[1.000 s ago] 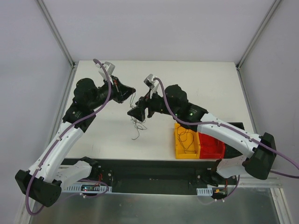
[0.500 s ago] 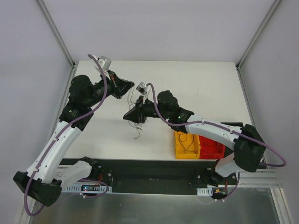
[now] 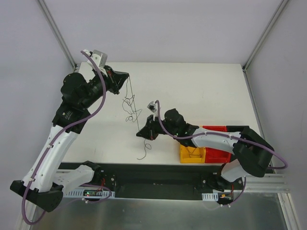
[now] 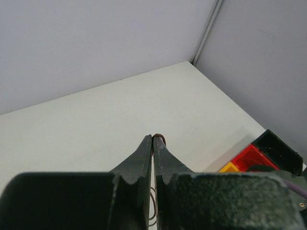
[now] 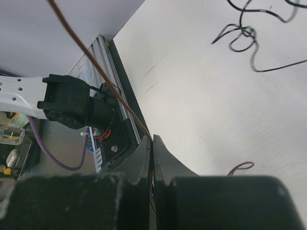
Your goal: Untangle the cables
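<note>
The cables are thin brown and black wires, drawn into a loose string between my two grippers, with a small knot of loops in the middle. My left gripper is raised at the back left, and in the left wrist view the left gripper is shut on a brown wire loop. My right gripper sits low near the table's front; in its wrist view the right gripper is shut on a brown cable that runs taut up and left. Black cable loops lie on the table.
A yellow bin holding some wire, a red bin and a black bin stand by the right arm at the front right. A black rail runs along the table's near edge. A loose wire end trails below the right gripper.
The right gripper has shut on a cable and moved toward the near edge. The left gripper has pulled back and left, so the tangle is stretched out between them.
</note>
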